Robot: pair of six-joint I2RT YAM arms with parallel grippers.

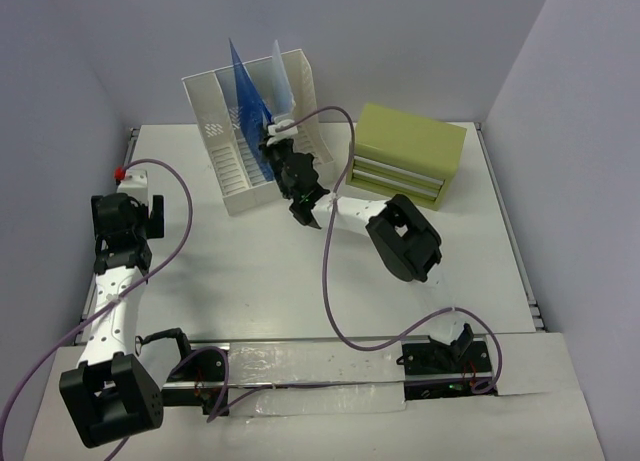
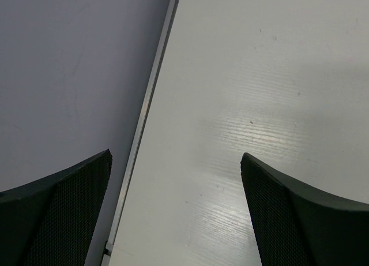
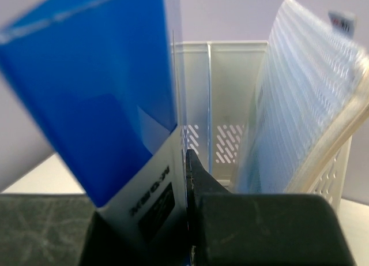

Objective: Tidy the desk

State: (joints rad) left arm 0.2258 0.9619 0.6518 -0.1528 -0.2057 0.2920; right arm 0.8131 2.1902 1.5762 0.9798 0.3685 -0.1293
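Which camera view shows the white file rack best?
Top external: the whole file rack shows, standing on the desk. Right wrist shows only part of its slotted wall beside the blue folder. Left wrist shows none.

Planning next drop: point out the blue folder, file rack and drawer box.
Blue folder (image 3: pixel 86 93), right wrist view, front face.
File rack (image 1: pixel 212 121), top view, left wall.
Drawer box (image 1: pixel 412 136), top view, top panel.

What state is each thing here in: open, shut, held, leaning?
Left hand: open, empty.
Right hand: shut on the folder.
Folder: held, tilted in the rack.
Pouch: leaning in the rack.
Drawer box: drawers shut.
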